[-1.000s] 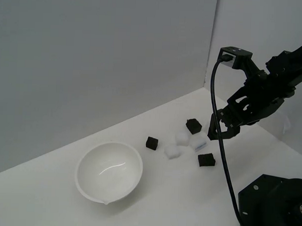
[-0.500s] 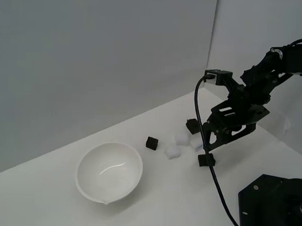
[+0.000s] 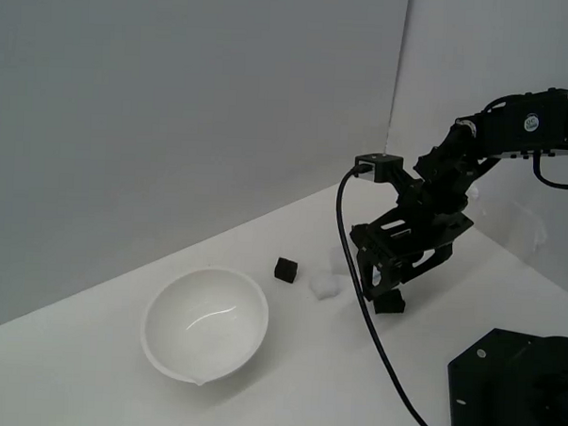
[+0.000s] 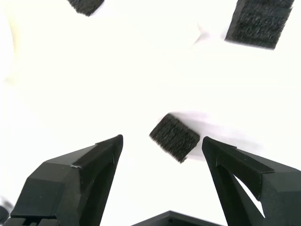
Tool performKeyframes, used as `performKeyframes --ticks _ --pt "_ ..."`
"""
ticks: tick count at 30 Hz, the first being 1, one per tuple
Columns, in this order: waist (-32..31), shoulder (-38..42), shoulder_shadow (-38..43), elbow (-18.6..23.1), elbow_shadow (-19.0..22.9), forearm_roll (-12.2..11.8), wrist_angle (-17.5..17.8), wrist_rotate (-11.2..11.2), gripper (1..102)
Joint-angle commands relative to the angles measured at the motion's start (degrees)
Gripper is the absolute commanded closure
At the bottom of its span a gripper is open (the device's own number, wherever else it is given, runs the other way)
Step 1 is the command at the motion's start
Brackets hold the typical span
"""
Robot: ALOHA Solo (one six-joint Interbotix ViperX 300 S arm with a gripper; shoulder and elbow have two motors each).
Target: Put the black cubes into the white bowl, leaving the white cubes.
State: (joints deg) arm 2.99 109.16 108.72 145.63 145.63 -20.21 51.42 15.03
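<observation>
The white bowl [image 3: 206, 325] sits at the exterior view's left, with nothing in it. One black cube [image 3: 284, 269] lies between the bowl and the arm. A white cube [image 3: 324, 286] lies just beside it, and another white cube [image 3: 339, 258] peeks out behind the cable. My gripper [image 3: 386, 291] hangs low over a second black cube [image 3: 389, 305], which it partly hides. In the wrist view that black cube [image 4: 174, 138] lies on the table between my open fingers [image 4: 80, 174], touching neither. Two more black cubes [image 4: 260, 21] [image 4: 85, 4] show further off.
The arm's black base [image 3: 517, 393] fills the lower corner at the exterior view's right. A black cable [image 3: 356, 292] loops down from the wrist camera in front of the cubes. Grey walls close in behind the white table [image 3: 88, 384].
The arm has swung down and toward the exterior view's left, from above the cubes to low over the nearest black cube. Cubes and bowl have not moved.
</observation>
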Motion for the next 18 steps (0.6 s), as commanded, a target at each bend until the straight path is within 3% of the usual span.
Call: performKeyframes --ticks 1,18 --pt "0.18 0.18 0.62 -0.18 -0.18 0.79 0.09 0.62 3" --pt "-0.09 -4.75 -4.39 0.18 0.18 1.76 -0.53 0.62 3"
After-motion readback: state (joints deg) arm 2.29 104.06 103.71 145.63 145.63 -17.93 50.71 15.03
